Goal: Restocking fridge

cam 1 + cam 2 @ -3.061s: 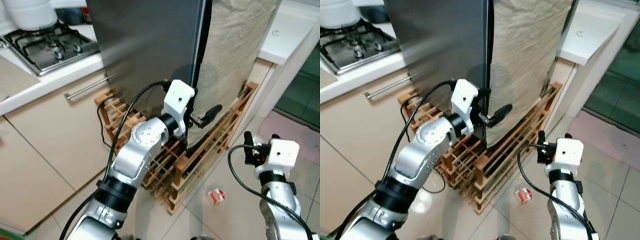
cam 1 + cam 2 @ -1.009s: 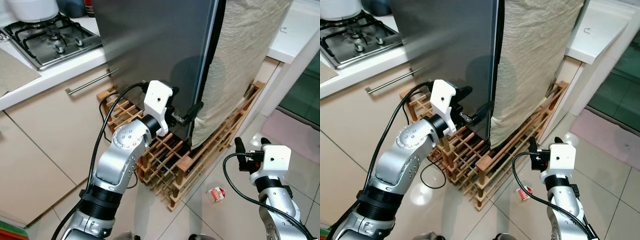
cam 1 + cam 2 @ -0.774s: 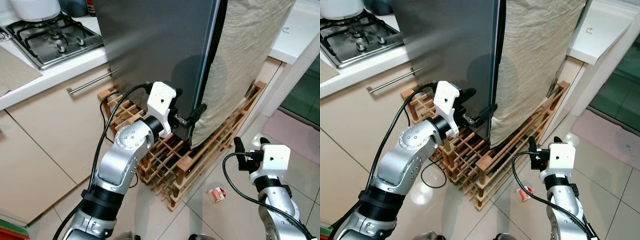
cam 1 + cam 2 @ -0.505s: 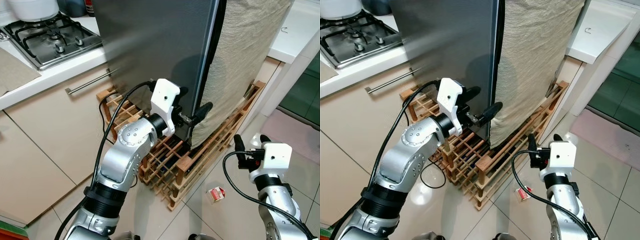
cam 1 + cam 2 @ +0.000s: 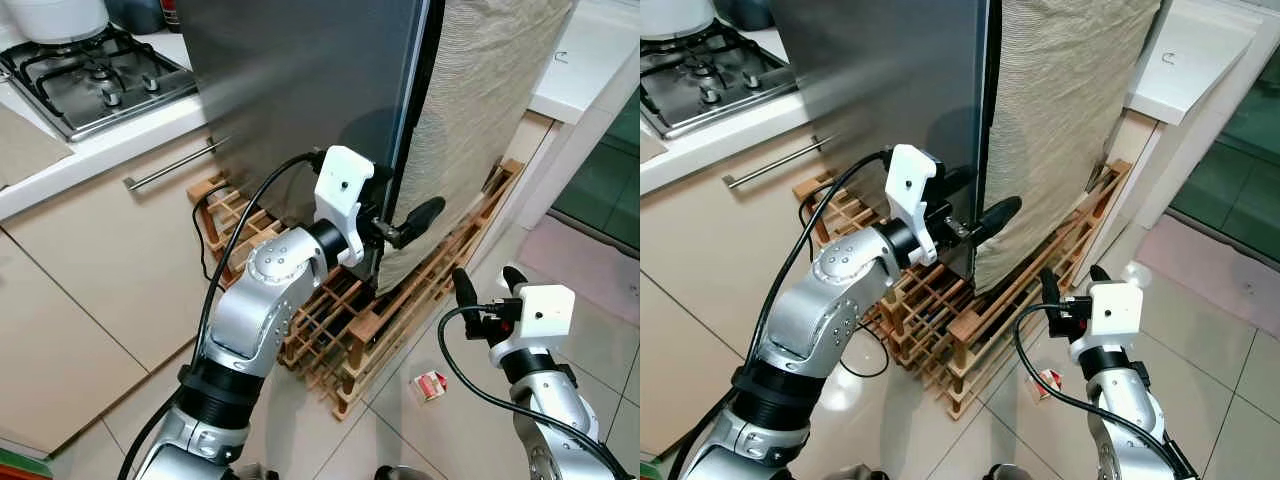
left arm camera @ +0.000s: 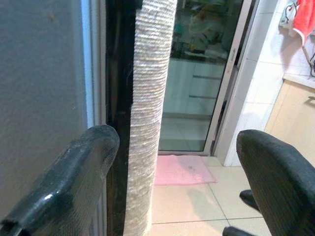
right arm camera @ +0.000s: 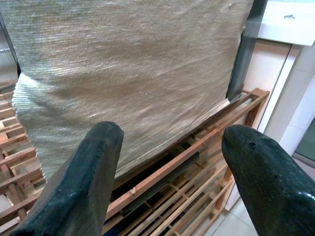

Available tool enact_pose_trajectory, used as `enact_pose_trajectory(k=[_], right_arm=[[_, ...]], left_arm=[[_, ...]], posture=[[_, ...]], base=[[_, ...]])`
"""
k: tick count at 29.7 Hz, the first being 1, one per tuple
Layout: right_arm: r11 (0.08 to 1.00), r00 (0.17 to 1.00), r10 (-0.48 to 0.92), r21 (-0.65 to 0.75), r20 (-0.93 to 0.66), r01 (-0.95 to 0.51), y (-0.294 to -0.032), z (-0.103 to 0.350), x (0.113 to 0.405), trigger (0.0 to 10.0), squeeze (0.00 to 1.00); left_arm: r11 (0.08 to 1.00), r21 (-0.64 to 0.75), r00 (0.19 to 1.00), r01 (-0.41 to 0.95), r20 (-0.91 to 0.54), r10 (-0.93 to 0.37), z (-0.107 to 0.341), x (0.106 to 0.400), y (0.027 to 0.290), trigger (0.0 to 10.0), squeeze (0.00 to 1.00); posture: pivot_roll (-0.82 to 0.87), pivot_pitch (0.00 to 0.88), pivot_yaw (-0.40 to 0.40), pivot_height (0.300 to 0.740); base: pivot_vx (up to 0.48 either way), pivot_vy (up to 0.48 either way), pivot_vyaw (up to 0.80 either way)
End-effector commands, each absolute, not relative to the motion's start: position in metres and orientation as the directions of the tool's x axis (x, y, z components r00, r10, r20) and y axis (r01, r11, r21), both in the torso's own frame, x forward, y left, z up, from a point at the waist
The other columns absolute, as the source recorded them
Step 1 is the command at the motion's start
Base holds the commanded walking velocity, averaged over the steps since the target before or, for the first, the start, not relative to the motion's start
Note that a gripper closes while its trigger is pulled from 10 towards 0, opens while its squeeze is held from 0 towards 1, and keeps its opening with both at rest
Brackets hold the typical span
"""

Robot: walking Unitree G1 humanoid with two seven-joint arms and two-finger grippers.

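Two grippers in play, neither holding anything. Left gripper (image 5: 397, 222) raised to the fridge (image 5: 300, 90), fingers spread apart, straddling the door's right edge where the dark seam (image 6: 117, 98) meets the hanging cloth (image 5: 480, 110); one finger in front of the steel face, the other out against the cloth. Right gripper (image 5: 484, 288) lower down and well apart from the fridge, fingers likewise parted, pointed toward the cloth and the wooden rack (image 5: 400, 300) under it. Door shut, so far as can be judged from the seam. Small red-and-white carton (image 5: 431, 384) lying on the tiled floor just beside the rack, between the two arms; possibly stock to go in, though too small to read.

Step in hand, by the look of it: getting hold of the door edge to open it. Restocking itself not yet begun. Next move likely calls for working a finger into the seam, past the cloth, then pulling outward. Risk: snagging the cloth instead of the door.
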State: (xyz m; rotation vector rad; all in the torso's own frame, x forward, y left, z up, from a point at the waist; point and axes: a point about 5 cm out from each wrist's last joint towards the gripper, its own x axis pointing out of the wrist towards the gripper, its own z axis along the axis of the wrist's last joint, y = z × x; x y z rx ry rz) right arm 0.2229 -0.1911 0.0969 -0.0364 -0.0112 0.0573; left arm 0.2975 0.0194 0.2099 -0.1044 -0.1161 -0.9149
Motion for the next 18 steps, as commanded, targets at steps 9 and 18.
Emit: enact_pose_trajectory(k=[9, 18], right_arm=[[0.997, 0.997, 0.074, -0.036, 0.007, -0.074, -0.188, 0.097, 0.224, 10.0, 0.02], [0.997, 0.998, 0.068, -0.041, 0.015, -0.067, -0.189, 0.100, 0.231, 10.0, 0.02]], left_arm=[[0.532, 0.000, 0.526, 0.847, 0.146, -0.838, 0.223, 0.293, -0.003, 10.0, 0.00], [0.456, 0.073, 0.449, 0.887, 0.087, -0.889, 0.232, 0.288, -0.046, 10.0, 0.00]], posture=[[-0.01, 0.071, 0.021, 0.740], [-0.02, 0.074, 0.021, 0.740]], base=[[0.000, 0.000, 0.00], [0.000, 0.000, 0.00]])
